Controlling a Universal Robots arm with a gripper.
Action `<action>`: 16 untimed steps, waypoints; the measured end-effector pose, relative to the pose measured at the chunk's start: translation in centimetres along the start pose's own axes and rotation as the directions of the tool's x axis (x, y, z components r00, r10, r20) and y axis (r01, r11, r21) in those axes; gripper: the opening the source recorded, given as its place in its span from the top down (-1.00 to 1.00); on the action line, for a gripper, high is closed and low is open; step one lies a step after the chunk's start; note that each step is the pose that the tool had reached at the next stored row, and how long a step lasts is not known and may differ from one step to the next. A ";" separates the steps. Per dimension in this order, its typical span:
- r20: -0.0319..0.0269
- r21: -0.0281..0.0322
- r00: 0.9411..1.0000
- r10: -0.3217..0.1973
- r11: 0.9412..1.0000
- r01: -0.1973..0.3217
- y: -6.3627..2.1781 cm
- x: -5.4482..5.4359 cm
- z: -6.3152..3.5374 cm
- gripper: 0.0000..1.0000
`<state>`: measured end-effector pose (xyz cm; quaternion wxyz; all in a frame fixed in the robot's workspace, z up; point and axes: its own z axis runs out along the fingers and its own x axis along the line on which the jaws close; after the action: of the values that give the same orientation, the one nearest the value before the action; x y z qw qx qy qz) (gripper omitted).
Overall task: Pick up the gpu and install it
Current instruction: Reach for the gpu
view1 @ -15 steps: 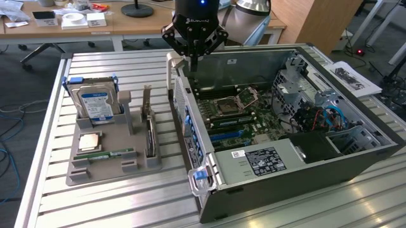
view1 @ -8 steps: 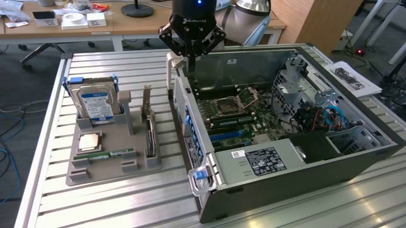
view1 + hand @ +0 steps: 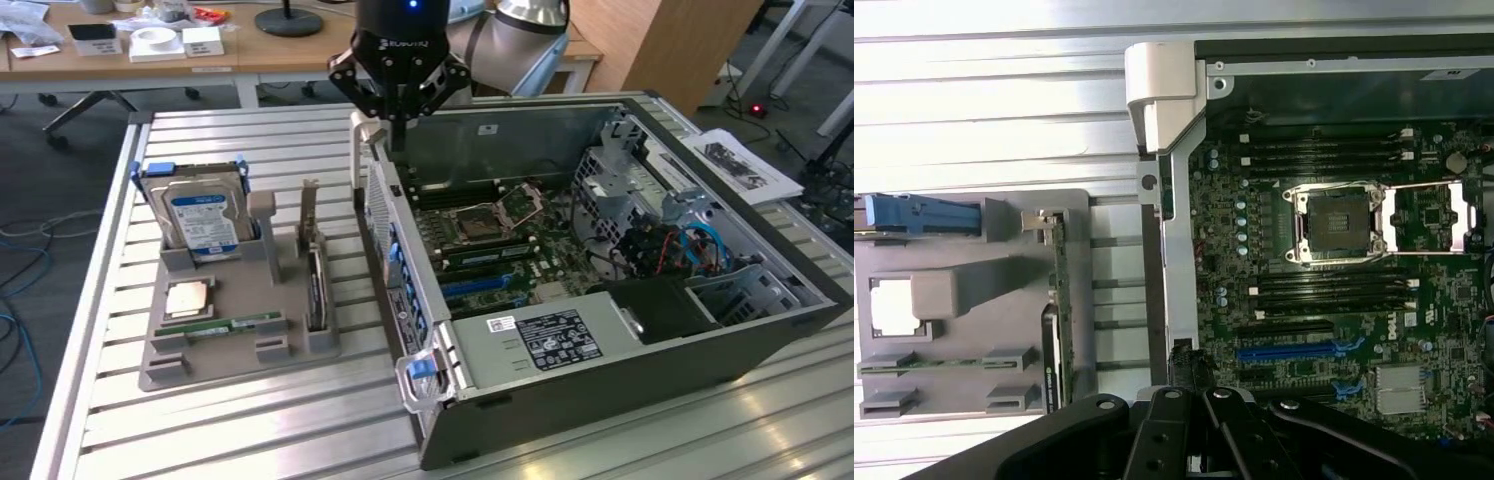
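The gpu (image 3: 316, 285) stands on edge in a slot of the grey holder tray (image 3: 171, 372), its silver bracket pointing up. From the wrist view it appears as a thin green card edge (image 3: 1061, 300). My gripper (image 3: 396, 140) hangs shut and empty over the far end of the open computer case's side wall (image 3: 380, 200), beyond the gpu and apart from it. Its black linkages and closed fingers (image 3: 1189, 385) sit above that wall. Inside the case lies the motherboard (image 3: 1334, 290) with a blue slot (image 3: 1294, 352).
The tray also holds a silver hard drive (image 3: 200, 215), a processor chip (image 3: 187, 298) and a thin memory stick (image 3: 227, 325). A labelled power supply (image 3: 547, 340) fills the case's near end. Papers (image 3: 741, 165) lie at the exterior view's right.
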<state>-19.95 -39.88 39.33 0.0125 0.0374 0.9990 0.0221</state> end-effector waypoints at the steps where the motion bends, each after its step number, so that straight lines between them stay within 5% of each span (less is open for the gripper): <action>1: 0.000 0.000 1.000 0.000 1.000 0.000 -0.01 0.1 -0.01 0.79; 16: 0.000 0.000 1.000 0.000 1.000 0.000 -0.10 1.3 -0.04 0.79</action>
<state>-21.24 -39.88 39.33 0.0125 0.0374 0.9990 0.0221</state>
